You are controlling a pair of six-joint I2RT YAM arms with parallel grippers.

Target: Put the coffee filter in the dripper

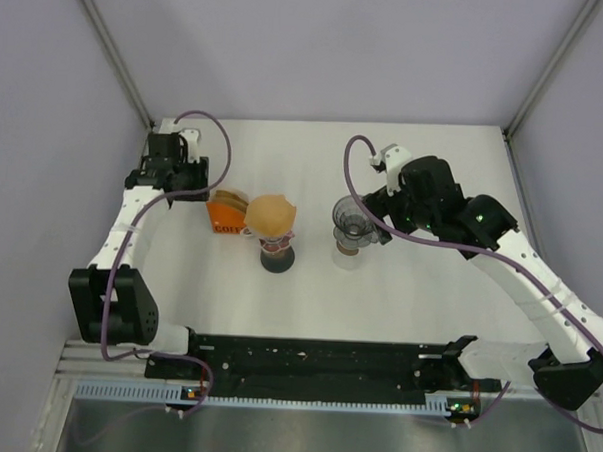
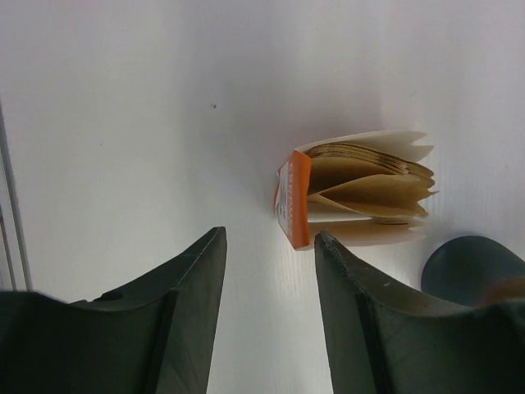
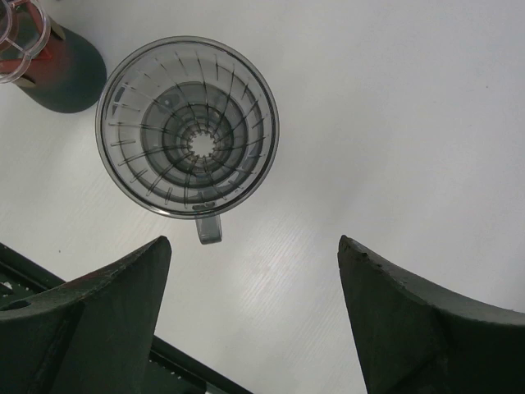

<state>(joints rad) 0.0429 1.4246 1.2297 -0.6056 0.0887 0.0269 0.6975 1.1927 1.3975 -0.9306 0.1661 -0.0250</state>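
An orange box of brown paper coffee filters [image 1: 225, 215] stands upright on the white table, the filters fanning out of it in the left wrist view [image 2: 365, 185]. One brown filter [image 1: 271, 214] sits opened on top of a stand with a dark round base [image 1: 277, 261]. The clear ribbed dripper [image 1: 352, 226] stands to its right; the right wrist view looks down into it [image 3: 187, 127] and it is empty. My left gripper [image 1: 190, 189] [image 2: 267, 240] is open and empty, just left of the box. My right gripper [image 1: 381, 221] [image 3: 254, 246] is open and empty, beside the dripper's handle.
The dark base shows at the edge of the left wrist view [image 2: 472, 264] and in the corner of the right wrist view [image 3: 59, 72]. A black rail [image 1: 316, 357] runs along the near table edge. Grey walls close the left, back and right sides.
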